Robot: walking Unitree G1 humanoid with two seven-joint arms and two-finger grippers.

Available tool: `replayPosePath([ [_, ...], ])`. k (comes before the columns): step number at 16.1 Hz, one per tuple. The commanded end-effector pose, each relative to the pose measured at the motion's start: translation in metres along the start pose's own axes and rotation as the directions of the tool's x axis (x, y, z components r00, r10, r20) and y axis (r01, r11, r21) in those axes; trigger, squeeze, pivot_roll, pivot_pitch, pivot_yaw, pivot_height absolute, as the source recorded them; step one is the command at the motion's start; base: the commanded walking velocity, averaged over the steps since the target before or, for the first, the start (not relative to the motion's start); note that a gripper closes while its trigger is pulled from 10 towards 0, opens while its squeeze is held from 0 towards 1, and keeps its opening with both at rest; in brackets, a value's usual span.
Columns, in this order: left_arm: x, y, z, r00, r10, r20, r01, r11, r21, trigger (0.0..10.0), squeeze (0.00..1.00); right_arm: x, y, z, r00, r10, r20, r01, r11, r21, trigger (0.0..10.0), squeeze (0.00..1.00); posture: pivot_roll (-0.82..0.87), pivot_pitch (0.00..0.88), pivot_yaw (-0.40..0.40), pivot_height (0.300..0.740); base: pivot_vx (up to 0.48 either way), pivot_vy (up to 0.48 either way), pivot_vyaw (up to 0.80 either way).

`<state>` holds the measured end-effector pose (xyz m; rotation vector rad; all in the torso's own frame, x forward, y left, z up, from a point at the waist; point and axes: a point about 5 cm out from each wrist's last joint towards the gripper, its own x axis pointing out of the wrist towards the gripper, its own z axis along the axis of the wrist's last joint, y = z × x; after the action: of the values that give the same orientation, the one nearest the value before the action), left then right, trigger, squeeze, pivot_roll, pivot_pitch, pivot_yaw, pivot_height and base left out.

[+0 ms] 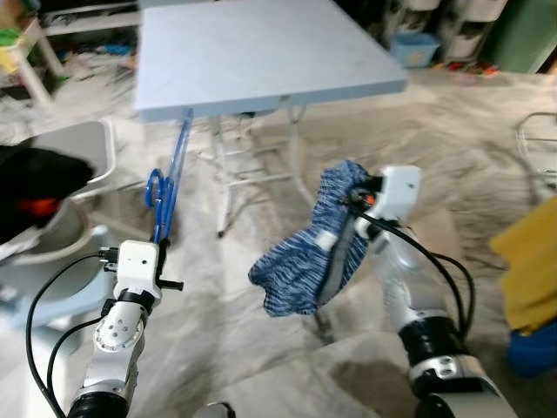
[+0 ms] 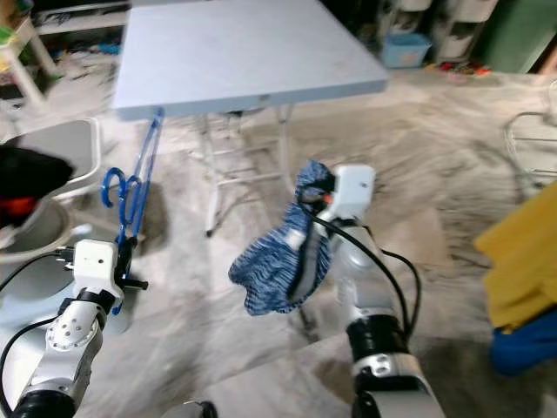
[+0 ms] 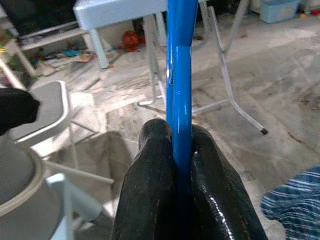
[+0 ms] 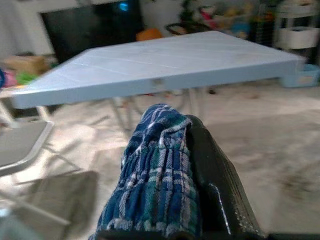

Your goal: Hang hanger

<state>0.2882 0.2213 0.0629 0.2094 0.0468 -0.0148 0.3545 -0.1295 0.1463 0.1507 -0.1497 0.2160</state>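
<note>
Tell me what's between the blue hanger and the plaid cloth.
In the left eye view, only bare marbled floor and the folding table's white legs lie between the blue hanger and the plaid cloth.

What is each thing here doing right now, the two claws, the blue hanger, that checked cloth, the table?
Left gripper: shut on the blue hanger.
Blue hanger: held upright, its top in front of the table's edge.
Right gripper: shut on the blue checked cloth.
Blue checked cloth: bunched, dangling off the floor.
Folding table: unfolded, standing, top bare.
Yellow cloth: draped at the right edge.

A pale blue folding table (image 1: 261, 52) stands beside a grey chair (image 1: 83, 152).
</note>
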Motion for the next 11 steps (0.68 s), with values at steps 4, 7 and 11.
replayPosePath([
  [4,0.015,0.004,0.020,0.998,-0.006,0.061,0.007,1.000,-0.008,10.0,0.00,0.006,0.014,0.015,0.998,0.022,0.054,-0.021,1.000,-0.016,10.0,0.00,-0.05,0.098,0.006,0.740,0.464,0.000,-0.51],
  [7,0.025,-0.004,0.044,0.989,0.009,0.149,-0.001,0.999,-0.053,10.0,0.00,0.006,0.020,0.017,0.996,0.062,0.064,-0.060,0.998,-0.035,10.0,0.00,-0.04,0.103,-0.001,0.740,0.480,0.000,0.00],
  [11,0.024,-0.012,0.063,0.974,0.056,0.221,-0.028,0.991,-0.127,10.0,0.00,0.009,0.030,0.018,0.993,0.098,0.064,-0.095,0.995,-0.042,10.0,0.00,-0.02,0.101,-0.008,0.740,0.480,0.000,0.73],
])
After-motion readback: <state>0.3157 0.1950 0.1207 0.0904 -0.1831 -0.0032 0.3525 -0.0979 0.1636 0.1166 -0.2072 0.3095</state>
